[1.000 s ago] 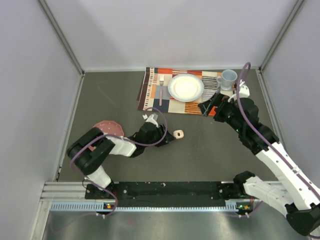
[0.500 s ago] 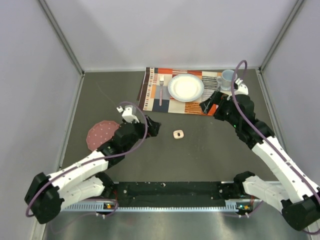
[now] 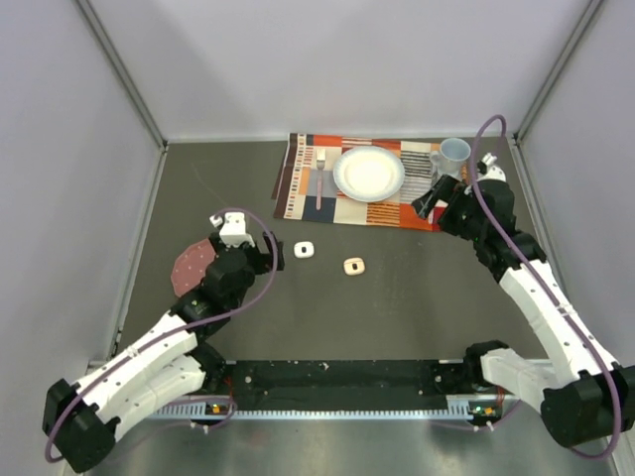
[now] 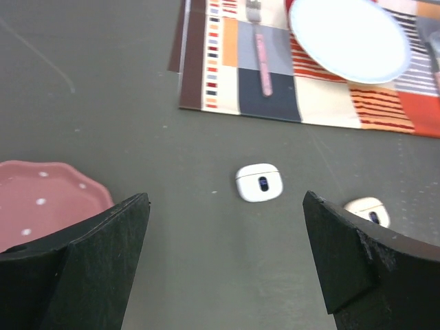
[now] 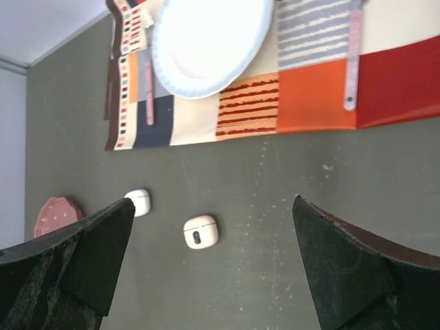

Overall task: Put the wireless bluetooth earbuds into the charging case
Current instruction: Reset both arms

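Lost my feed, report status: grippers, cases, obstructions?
Left gripper open, empty. Right gripper open, empty. White case, cream case apart on table. Nothing blocking.

The top external camera looks down from above and behind the arm bases, far enough back to take in the whole worktop point(image 3: 397, 317) out to the placemat point(image 3: 375, 213) at its far side. The left wrist camera sits low and close, facing far between the fingers of the left gripper point(image 4: 225, 201). The right wrist camera hangs higher at the far right, looking steeply down past the right gripper point(image 5: 212, 203). All three views share the white charging case point(image 3: 304, 250), the cream charging case point(image 3: 353, 266) and the placemat.
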{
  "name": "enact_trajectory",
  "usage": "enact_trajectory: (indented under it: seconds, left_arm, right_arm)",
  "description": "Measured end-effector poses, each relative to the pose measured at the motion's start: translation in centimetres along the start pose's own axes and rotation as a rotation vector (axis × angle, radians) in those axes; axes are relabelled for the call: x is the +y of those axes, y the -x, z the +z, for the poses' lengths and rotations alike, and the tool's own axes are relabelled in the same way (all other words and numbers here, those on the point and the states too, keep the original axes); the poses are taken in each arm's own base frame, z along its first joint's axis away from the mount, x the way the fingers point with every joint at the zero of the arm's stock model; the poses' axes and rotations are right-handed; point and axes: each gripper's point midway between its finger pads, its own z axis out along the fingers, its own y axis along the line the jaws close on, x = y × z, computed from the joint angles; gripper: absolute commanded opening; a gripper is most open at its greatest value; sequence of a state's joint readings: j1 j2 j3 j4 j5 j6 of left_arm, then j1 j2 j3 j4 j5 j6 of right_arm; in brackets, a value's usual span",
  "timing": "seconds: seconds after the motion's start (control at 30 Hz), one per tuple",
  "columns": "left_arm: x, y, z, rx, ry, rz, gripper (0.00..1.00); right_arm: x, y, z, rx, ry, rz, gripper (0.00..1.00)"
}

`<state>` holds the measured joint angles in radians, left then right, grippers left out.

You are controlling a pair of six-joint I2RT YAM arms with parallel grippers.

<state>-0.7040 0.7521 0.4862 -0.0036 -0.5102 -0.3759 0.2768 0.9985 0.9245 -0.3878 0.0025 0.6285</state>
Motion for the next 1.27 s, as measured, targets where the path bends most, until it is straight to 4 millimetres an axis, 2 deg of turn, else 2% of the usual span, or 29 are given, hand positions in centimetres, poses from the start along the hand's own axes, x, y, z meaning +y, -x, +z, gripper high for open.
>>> enact_trajectory:
  seconds: [0.17,0.3,0.43,0.6,0.73,0.9,1.1,1.27]
  left_arm:
    - [2.9,0.8,0.1,0.02,0.039,0.037,0.99]
    - [5.2,3.6,-0.1,-0.001,0.083,0.021,0.99]
    - [6.0,5.9,0.0,-0.027,0.06,0.004,0.99]
    - [6.8,5.8,1.1,0.02,0.028,-0.031,0.99]
    - [5.8,4.8,1.5,0.064,-0.027,-0.058,0.99]
    - [5.3,5.4,1.1,0.038,-0.051,-0.082,0.99]
    - [5.6,6.3,-0.3,-0.048,-0.037,-0.102,0.99]
    - [6.0,6.6,-0.4,-0.069,-0.017,-0.109,0.99]
  right_arm:
    - [-3.2,0.0,0.7,0.013,-0.07,0.044,0.99]
    - [-4.9,-0.9,0.8,0.011,-0.115,0.003,0.99]
    - [-7.9,-1.9,0.2,-0.022,-0.208,-0.064,0.99]
    - [-12.8,-2.8,-0.3,-0.129,-0.362,-0.151,0.99]
    - [-15.8,-3.7,-0.4,-0.157,-0.471,-0.178,0.99]
    - [-16.8,-2.6,-0.2,-0.218,-0.527,-0.218,0.99]
    - [-17.2,-1.6,0.5,-0.266,-0.544,-0.278,0.99]
    - [-18.3,-3.0,1.2,-0.273,-0.536,-0.327,0.99]
